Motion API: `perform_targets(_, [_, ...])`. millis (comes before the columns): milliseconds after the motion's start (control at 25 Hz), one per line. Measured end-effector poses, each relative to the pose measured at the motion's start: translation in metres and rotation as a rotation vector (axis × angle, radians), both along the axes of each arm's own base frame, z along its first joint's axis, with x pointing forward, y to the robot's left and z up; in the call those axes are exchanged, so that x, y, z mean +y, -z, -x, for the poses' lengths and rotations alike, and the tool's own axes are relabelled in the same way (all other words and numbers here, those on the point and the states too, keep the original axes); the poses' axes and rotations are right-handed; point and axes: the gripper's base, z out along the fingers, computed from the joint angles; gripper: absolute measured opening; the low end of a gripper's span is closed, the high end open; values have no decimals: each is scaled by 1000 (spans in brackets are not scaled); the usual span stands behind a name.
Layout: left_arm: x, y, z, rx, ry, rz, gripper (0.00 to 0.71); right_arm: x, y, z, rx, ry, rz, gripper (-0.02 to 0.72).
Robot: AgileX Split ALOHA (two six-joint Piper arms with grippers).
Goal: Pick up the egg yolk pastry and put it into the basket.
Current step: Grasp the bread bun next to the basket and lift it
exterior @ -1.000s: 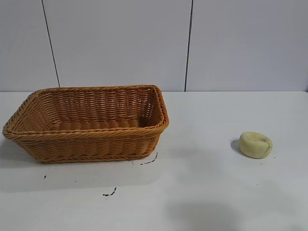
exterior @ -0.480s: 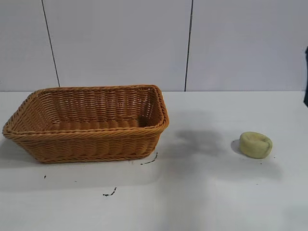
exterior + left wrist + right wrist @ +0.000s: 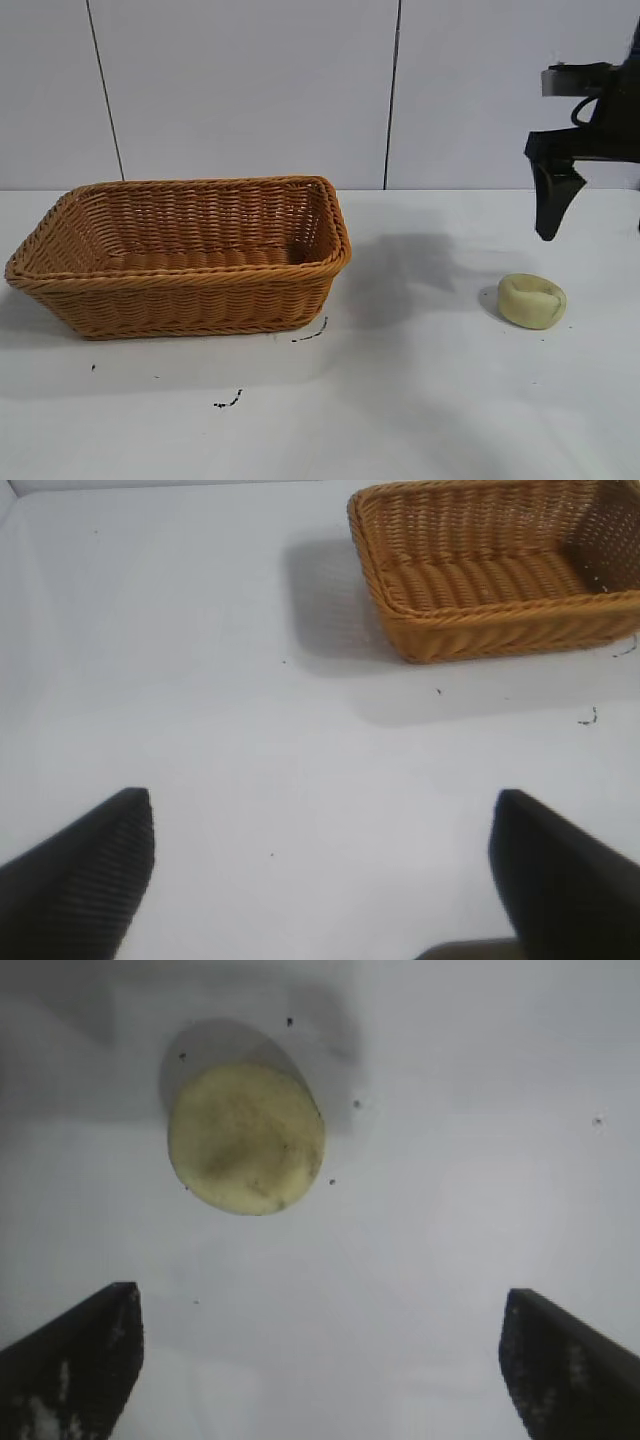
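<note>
The egg yolk pastry, a small pale yellow puck with a dented top, lies on the white table at the right. In the right wrist view the pastry lies ahead of my right gripper, which is open and empty. In the exterior view one dark finger of that gripper hangs above and just behind the pastry, clear of it. The orange-brown wicker basket stands at the left, with nothing in it. My left gripper is open and empty over bare table, with the basket far ahead of it.
Small black marks dot the table in front of the basket. A white panelled wall closes the back. Bare table lies between basket and pastry.
My right arm has come into the exterior view from the right edge and now hangs above the pastry. Its shadow has shifted on the table. Pastry and basket have not moved.
</note>
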Motion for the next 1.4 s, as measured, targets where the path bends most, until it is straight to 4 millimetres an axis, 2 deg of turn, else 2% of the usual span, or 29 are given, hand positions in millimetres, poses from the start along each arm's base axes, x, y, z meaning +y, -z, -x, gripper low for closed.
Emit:
perform_targets(120, [0,0,0,0,0,0,693,17,13,-4,9,-54,7,695])
perform_targets(280, [0,0,0,0,0,0,693,28,29,-9,0,-88,16,695])
perform_targets(760, [0,0,0,0,0,0,693,28,80,-20,38,-65,23,695])
perform_targets(1080, [0,0,0,0,0,0,693,28,85,-22,24,-64,22,695])
perform_targets(1240, [0,0,0,0,0,0,693,28,85,-22,23,-64,22,610])
perform_targets(1400, [0,0,0,0,0,0,693,27,85,-22,26,-68,28,388])
